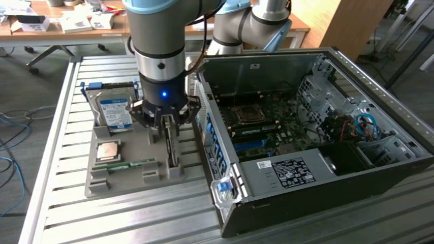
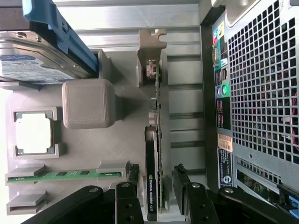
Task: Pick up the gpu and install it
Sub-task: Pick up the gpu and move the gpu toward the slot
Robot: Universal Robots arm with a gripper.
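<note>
The robot's gripper (image 1: 169,129) (image 2: 156,173) is down low over a gray tray (image 1: 129,179) (image 2: 126,98) on a metal table (image 1: 61,127). The gripper is partly open. Its two black fingers (image 2: 126,200) stand one on each side of the gpu card (image 1: 172,152) (image 2: 152,158), and a little gap shows on both sides, so nothing is held. The gpu card stands on its thin edge in a slot of the tray. That slot is on the side of the tray closest to the computer box (image 1: 326,203) (image 2: 261,84). The card's silver metal end points away from the gripper. On the same tray a hard drive (image 1: 114,109) (image 2: 37,60) with a blue and white label leans in its own holder. A square chip (image 1: 109,151) (image 2: 33,133) lies flat near it. A thin green memory stick (image 1: 125,164) (image 2: 65,175) lies just beside the chip. The computer box sits at the exterior view's right of the tray, and it is open on top so its green board shows inside.
</note>
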